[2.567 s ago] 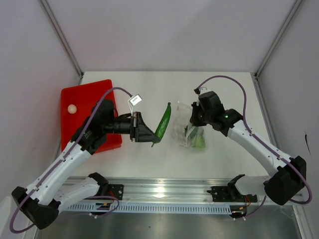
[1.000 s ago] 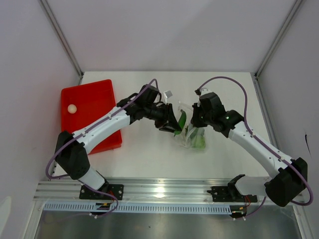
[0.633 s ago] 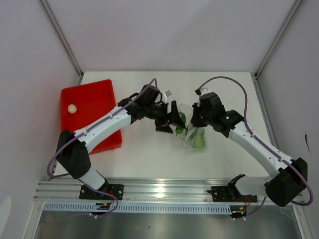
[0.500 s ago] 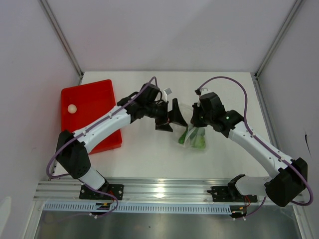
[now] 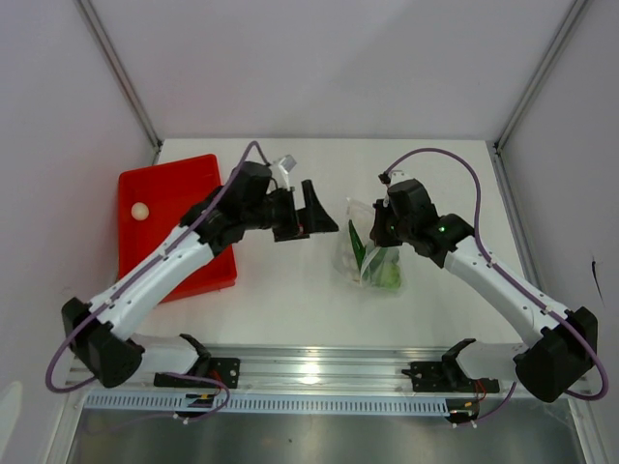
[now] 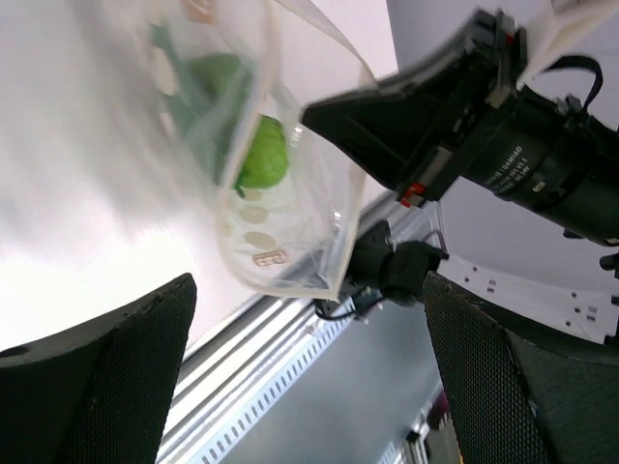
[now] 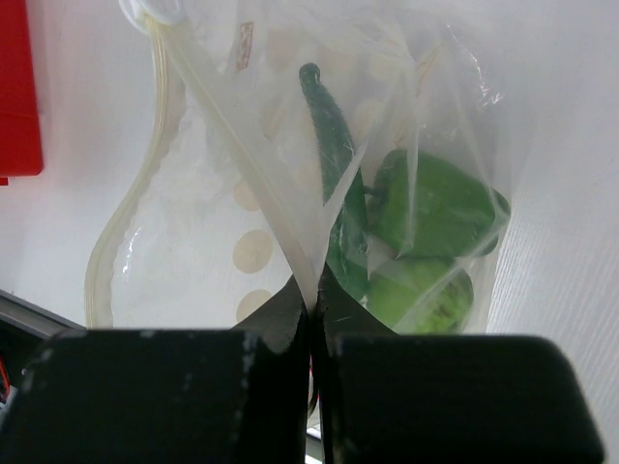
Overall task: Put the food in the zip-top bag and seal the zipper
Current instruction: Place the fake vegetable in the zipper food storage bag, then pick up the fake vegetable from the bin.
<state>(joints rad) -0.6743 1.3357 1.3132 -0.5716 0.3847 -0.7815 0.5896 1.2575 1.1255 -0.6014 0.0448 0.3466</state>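
Observation:
The clear zip-top bag (image 5: 369, 253) lies mid-table with its mouth lifted. My right gripper (image 5: 379, 228) is shut on a fold of its upper edge (image 7: 317, 307). Inside the bag are a long dark green pepper (image 7: 334, 174), a whole green bell pepper and a lime-green ball (image 7: 418, 292). The thick zipper strip (image 7: 162, 87) curves along the open mouth, its two sides apart. My left gripper (image 5: 323, 208) hangs open and holds nothing, a short way left of the bag (image 6: 290, 193). A small white ball (image 5: 140, 210) rests in the red tray.
The red tray (image 5: 184, 184) sits at the left, partly under my left arm. The metal rail (image 5: 309, 372) runs along the near table edge. White walls close in the left, back and right sides.
My left gripper let the long pepper go into the bag, opened wide and drew back to the left. The right gripper kept its hold on the bag.

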